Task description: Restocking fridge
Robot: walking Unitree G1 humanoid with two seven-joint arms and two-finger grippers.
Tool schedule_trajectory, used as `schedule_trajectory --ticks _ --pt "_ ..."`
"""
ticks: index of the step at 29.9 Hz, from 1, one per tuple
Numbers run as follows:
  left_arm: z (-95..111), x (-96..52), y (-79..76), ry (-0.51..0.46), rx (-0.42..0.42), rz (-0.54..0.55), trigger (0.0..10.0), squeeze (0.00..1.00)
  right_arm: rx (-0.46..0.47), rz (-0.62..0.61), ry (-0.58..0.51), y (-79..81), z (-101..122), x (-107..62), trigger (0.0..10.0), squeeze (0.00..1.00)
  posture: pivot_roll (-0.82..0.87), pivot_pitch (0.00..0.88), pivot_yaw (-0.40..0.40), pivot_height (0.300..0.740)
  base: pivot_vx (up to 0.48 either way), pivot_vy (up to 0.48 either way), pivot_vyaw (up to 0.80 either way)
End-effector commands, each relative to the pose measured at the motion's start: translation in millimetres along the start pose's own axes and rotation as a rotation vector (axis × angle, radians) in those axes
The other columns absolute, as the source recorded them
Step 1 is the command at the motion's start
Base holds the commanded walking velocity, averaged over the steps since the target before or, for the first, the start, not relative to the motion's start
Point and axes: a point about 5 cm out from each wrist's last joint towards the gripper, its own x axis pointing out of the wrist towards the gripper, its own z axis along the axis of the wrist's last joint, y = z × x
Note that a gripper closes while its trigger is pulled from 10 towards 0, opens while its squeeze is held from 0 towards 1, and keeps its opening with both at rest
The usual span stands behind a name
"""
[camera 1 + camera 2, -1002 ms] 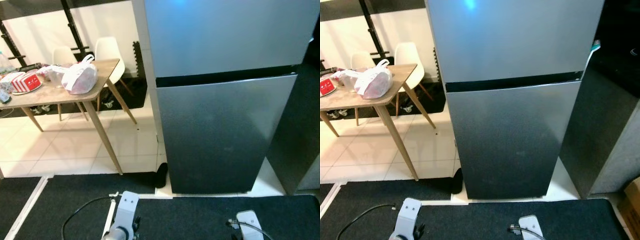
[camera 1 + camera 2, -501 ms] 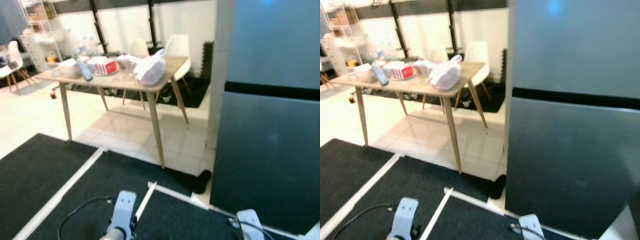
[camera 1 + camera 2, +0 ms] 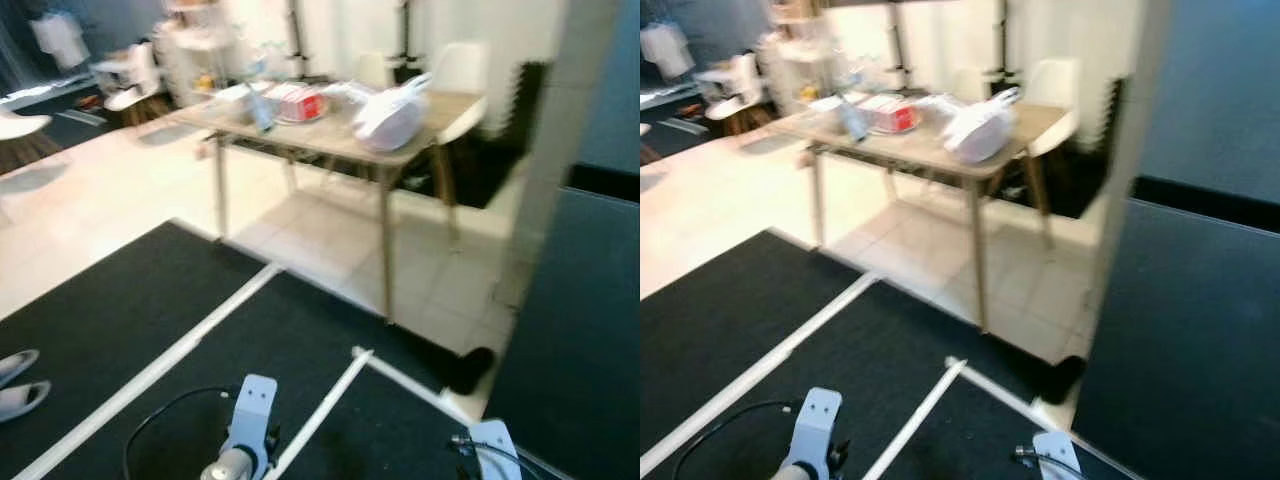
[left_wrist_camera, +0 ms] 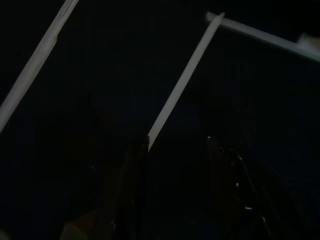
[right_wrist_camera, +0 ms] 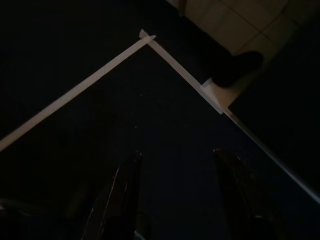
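Note:
The grey fridge (image 3: pixel 590 320) stands at the right edge of the head views, its doors closed. A wooden table (image 3: pixel 335 138) across the tiled floor carries a white plastic bag (image 3: pixel 392 115), a red-and-white box (image 3: pixel 300 100) and a bottle (image 3: pixel 262 108). Both arms hang low over the black mat. My left gripper (image 4: pixel 175 165) is open over a white tape line with nothing between its fingers. My right gripper (image 5: pixel 175 185) is open too, above the mat near the fridge's corner.
White tape lines (image 3: pixel 150 370) cross the black mat. A black object (image 3: pixel 470 370) lies by the fridge's foot. White chairs (image 3: pixel 462 65) stand behind the table. A pair of pale shoes (image 3: pixel 15 385) shows at the left edge. Shelving and another chair stand at the far left.
The whole view has swung to the left: the fridge has slid to the right edge and the table now sits near the middle. Both arms hang as before.

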Motion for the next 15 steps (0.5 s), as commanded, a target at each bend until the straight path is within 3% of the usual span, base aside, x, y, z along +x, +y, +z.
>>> schedule_trajectory --ticks 1,15 --pt "-1.0 -1.0 3.7 -0.002 -0.012 0.012 10.0 0.00 0.003 0.013 -0.004 4.8 1.1 0.4 10.0 0.00 -0.08 0.032 0.081 0.726 0.000 0.000 0.80" --pt "-1.8 -1.1 5.4 0.002 -0.015 0.016 10.0 0.00 0.003 0.005 -0.021 3.8 2.8 0.4 10.0 0.00 -0.08 0.037 0.080 0.726 0.000 0.000 0.79"
